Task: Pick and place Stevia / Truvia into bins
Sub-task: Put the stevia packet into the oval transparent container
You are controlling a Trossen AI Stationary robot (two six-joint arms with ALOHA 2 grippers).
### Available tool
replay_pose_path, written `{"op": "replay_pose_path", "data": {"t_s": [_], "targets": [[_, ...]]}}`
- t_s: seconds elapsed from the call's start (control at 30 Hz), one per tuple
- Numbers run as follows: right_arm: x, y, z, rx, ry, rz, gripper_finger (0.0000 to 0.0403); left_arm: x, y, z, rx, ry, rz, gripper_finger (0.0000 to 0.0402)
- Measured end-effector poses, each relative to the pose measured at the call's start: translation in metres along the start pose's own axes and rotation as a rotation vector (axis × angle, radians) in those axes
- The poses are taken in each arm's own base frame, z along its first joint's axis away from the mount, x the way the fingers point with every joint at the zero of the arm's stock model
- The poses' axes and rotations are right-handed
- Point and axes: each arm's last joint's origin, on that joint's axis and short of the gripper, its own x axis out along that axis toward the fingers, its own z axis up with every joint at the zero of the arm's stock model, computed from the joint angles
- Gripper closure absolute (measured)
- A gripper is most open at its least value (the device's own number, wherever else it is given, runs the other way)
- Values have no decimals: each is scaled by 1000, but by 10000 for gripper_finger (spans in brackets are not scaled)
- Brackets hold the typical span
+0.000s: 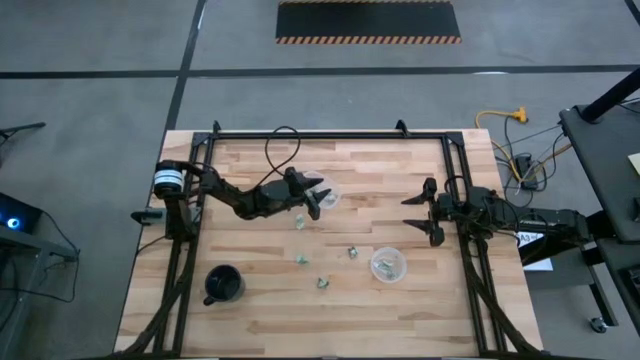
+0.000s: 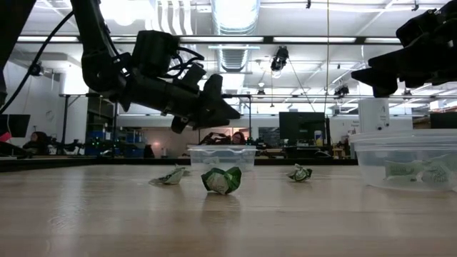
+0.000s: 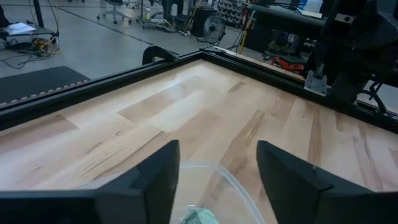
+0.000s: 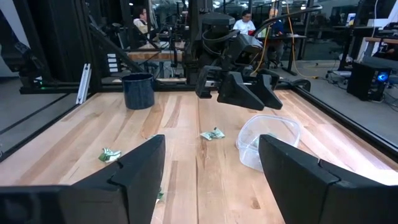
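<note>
left gripper (image 1: 322,196) hovers over the far clear cup (image 1: 328,197), jaws spread, nothing between them — a green packet (image 3: 198,217) lies in the cup below. right gripper (image 1: 418,212) waits at the table's right side, jaws also apart and empty. four packets (image 1: 300,222) lie loose on the wood between the cups; the near cup (image 1: 388,265) holds several. risk: a low fingertip catching the light cup's rim on withdrawal and tipping it.

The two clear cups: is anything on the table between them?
Yes. In the high view one green packet lies on the wood between the left cup and the right cup, nearer the right cup.
</note>
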Motion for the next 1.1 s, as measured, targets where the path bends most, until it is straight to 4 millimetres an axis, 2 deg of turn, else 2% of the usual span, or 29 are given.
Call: {"op": "replay_pose_path", "data": {"t_s": [0.2,0.6,0.67,0.87,1.1], "targets": [[0,0,0,0,0,0,149,0,0,0,0,0,0,173],[0,0,0,0,0,0,156,-3,-2,12,38,-39,-8,171],[0,0,0,0,0,-1,155,-4,-4,13,38,-29,-55,171],[0,0,0,0,-1,-1,151,-7,-13,21,50,59,-266,171],[0,0,0,0,0,0,156,-19,-14,37,41,285,-220,171]]}}
